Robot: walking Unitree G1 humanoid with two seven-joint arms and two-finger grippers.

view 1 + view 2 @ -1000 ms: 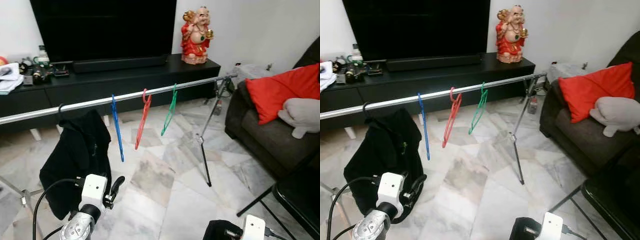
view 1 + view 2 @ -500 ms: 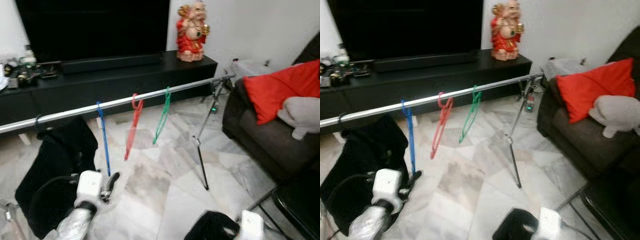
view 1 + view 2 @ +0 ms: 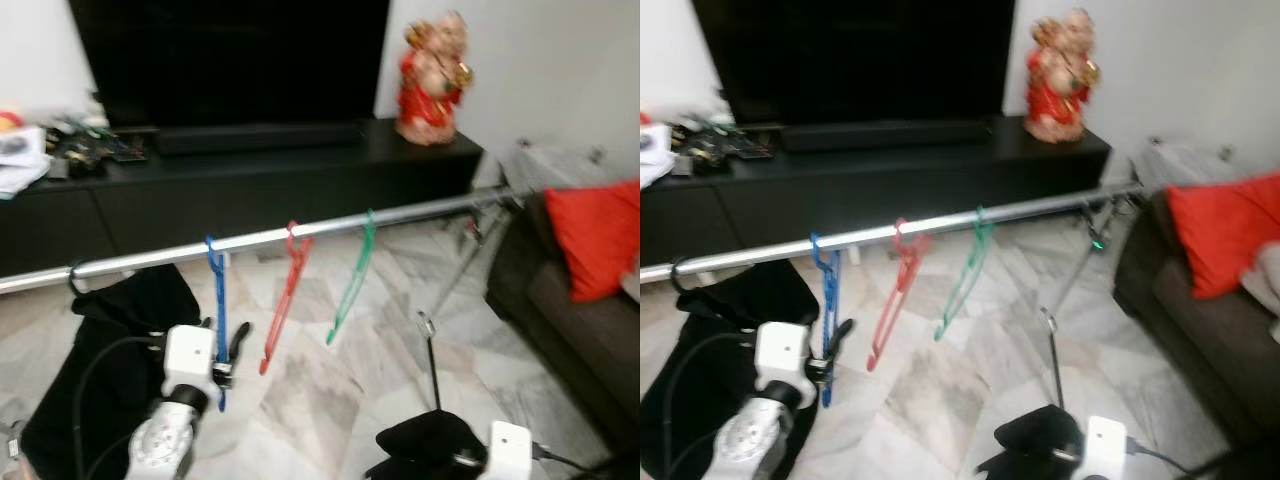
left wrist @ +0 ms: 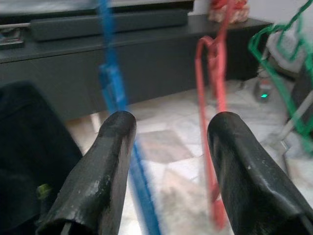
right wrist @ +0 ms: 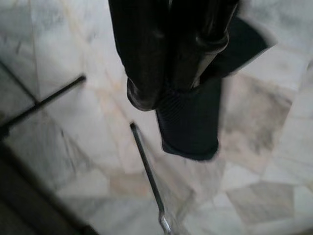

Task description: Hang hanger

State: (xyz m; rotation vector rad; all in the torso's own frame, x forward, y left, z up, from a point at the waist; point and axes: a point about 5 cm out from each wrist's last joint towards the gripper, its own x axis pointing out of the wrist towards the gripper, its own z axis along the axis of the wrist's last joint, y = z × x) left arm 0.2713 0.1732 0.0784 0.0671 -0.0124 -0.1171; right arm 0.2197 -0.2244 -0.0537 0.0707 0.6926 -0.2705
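A silver rail (image 3: 420, 212) crosses the room and carries a blue hanger (image 3: 216, 300), a red hanger (image 3: 283, 300) and a green hanger (image 3: 352, 275). A black garment (image 3: 110, 330) hangs at its left end. My left gripper (image 4: 171, 122) is open, close to the lower part of the blue hanger (image 4: 115, 93), with the red hanger (image 4: 215, 88) just beyond. Low at the front, my right gripper (image 5: 168, 90) is shut on a dark ribbed piece of cloth (image 5: 190, 122), a black bundle (image 3: 425, 445) above the floor.
A long black TV console (image 3: 250, 180) with a red figurine (image 3: 435, 70) stands behind the rail. The rail's stand (image 3: 430, 350) sits on the marble floor at right. A dark sofa (image 3: 570, 300) with a red cushion (image 3: 600, 235) lies beyond it.
The camera has shifted, so the whole scene sits differently. My left gripper has come up beside the blue hanger. The black cloth in my right gripper shows higher in the picture.
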